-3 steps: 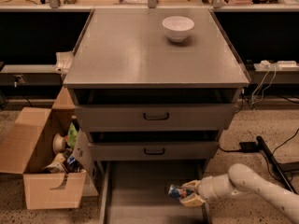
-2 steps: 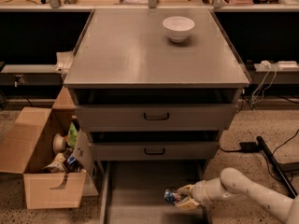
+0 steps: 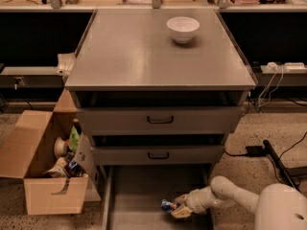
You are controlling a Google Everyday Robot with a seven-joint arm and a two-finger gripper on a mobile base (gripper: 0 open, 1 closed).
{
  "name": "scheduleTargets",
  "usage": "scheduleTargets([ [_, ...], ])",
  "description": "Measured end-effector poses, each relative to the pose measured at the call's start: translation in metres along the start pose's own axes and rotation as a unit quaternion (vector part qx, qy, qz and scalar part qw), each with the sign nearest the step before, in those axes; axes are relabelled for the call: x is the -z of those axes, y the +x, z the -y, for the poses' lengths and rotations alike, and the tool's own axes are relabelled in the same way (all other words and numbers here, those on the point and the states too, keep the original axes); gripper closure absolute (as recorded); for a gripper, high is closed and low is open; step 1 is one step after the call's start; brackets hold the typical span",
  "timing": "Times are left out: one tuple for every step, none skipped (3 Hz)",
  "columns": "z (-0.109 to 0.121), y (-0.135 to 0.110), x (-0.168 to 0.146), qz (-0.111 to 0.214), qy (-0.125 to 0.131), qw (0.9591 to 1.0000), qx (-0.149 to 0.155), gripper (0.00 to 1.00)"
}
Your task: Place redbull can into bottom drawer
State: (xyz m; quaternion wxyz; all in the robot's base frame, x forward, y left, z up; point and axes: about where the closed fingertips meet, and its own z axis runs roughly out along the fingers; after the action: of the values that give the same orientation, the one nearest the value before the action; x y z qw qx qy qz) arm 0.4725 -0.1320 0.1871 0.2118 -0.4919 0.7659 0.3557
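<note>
The bottom drawer (image 3: 139,190) is pulled open at the foot of the grey cabinet, showing its flat grey floor. My white arm reaches in from the lower right. My gripper (image 3: 178,207) is low over the drawer's right front part and is shut on the redbull can (image 3: 168,205), whose blue and silver end pokes out to the left of the fingers. The can lies about level, just above or on the drawer floor; I cannot tell which.
A white bowl (image 3: 183,29) stands on the cabinet top (image 3: 144,56). Two upper drawers with dark handles (image 3: 160,120) are closed. An open cardboard box (image 3: 43,176) of odds and ends stands left of the cabinet. Cables and a power strip (image 3: 288,67) lie at the right.
My gripper with the can has moved down and a little left, further into the bottom drawer.
</note>
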Motion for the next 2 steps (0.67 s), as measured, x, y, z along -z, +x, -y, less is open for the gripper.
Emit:
scheduleTargets([
  [0.012, 0.012, -0.027, -0.016, -0.009, 0.9996, -0.021, 1.00],
  [0.024, 0.024, -0.047, -0.034, -0.019, 0.9986, -0.035, 0.78],
])
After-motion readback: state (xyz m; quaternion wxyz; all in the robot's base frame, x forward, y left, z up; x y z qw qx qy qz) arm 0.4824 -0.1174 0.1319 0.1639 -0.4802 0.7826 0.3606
